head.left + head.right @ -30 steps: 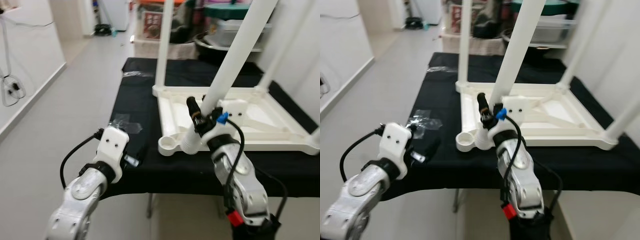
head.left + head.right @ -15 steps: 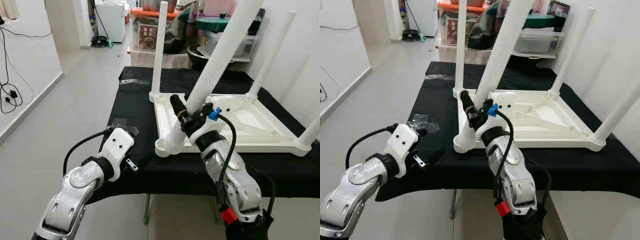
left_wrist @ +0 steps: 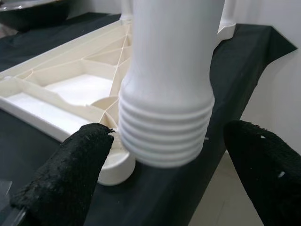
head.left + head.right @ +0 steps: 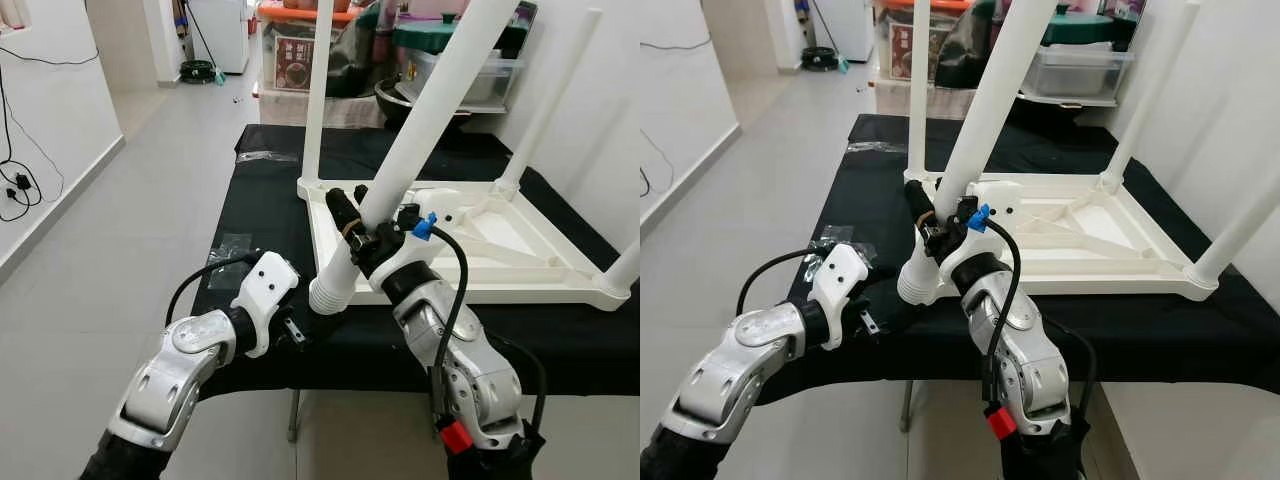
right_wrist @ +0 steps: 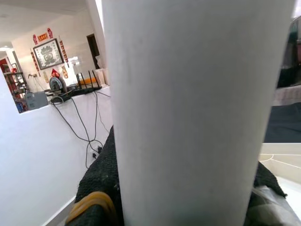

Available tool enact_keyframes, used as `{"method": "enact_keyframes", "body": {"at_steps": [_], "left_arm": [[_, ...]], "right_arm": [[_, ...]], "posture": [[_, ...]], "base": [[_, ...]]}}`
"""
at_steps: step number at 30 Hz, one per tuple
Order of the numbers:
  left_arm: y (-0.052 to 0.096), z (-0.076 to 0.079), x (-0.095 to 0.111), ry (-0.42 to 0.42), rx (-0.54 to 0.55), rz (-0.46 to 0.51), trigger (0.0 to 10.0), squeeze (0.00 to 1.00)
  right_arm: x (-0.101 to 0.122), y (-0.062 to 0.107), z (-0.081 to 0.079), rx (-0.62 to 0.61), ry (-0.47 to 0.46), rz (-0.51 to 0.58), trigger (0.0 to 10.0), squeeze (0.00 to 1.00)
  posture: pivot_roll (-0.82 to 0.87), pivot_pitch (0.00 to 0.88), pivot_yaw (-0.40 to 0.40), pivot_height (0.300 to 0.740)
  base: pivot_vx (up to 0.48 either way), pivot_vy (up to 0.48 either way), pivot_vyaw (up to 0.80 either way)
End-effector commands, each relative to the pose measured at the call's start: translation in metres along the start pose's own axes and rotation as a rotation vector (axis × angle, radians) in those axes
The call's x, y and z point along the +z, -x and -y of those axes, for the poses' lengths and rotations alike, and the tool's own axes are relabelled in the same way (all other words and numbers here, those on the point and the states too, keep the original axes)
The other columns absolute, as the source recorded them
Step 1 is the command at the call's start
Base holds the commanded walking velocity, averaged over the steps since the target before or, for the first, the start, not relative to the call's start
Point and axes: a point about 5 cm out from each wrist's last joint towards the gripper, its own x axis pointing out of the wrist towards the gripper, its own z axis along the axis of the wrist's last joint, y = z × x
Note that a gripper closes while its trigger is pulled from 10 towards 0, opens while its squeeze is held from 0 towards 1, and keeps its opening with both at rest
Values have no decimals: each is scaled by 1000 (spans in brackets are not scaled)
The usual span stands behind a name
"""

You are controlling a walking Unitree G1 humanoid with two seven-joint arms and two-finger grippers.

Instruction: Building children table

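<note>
White leg point(image 4: 400, 170), clamped in the right end effector point(image 4: 362, 232), hangs tilted with its threaded end well clear of the tabletop's point(image 4: 520, 260) corner socket point(image 3: 115, 167), seemingly unseated, while the open left end effector point(image 3: 164, 155) flanks it; next: align upright and screw in.

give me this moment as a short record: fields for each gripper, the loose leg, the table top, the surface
right gripper: shut on the loose leg, holding it tilted
left gripper: open, jaws either side of the leg's threaded end, not touching
loose leg: white, threaded end well clear of the empty corner socket, not yet in
table top: upside down, three legs fitted
surface: black cloth
</note>
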Motion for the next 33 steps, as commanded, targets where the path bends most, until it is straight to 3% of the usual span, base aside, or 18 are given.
{"method": "enact_keyframes", "body": {"at_steps": [1, 9, 23, 24, 33], "left_arm": [[-6, 2, -1, 1, -13, 10, 10000, 0], [-10, -1, -2, -8, -7, 17, 10000, 0], [-14, 11, -14, 17, -73, -7, 10000, 0], [-14, 11, -14, 13, -71, -7, 0, 0], [-14, 9, -13, -12, -75, 10, 0, 0]], "right_arm": [[2, 1, -3, 19, -21, 5, 10000, 0], [-3, 5, -8, 50, -41, -25, 10000, 0], [-1, 6, -14, 70, -36, -24, 10000, 0], [0, 6, -14, 71, -37, -22, 10000, 0], [-5, 7, -15, 63, -11, -45, 10000, 0]], "posture": [[59, 31, -82, 740], [62, 31, -82, 740], [54, 32, -76, 740], [54, 32, -76, 740], [58, 27, -73, 740]], "base": [[0, 0, 0], [0, 0, 0], [0, 0, 0], [0, 0, 0], [0, 0, 0]]}}
